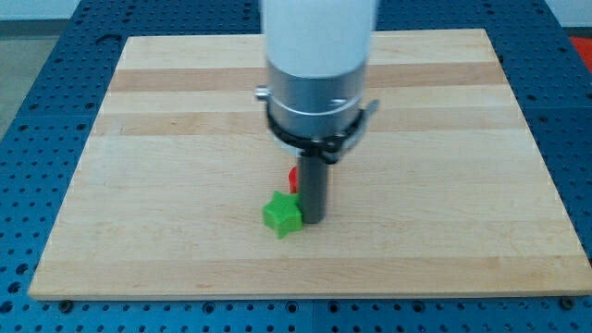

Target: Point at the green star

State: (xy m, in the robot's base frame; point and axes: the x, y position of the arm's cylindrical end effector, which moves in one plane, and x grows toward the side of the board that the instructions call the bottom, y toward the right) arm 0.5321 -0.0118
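Near the frame's lower centre, my tip [312,220] is seen apparently touching the green star [282,214]; nothing is held, and the star could be shoved by further travel.

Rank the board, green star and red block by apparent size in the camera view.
1. Board, by far the largest.
2. Green star.
3. Red block, unsure: my rod hides most of it, so only a sliver shows.
My tip sits at the star's right edge.

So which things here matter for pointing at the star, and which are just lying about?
In the job:
- green star
- my tip, right beside the star on the view's right

Lying about:
- red block, mostly hidden behind the rod, shape unclear
- wooden board
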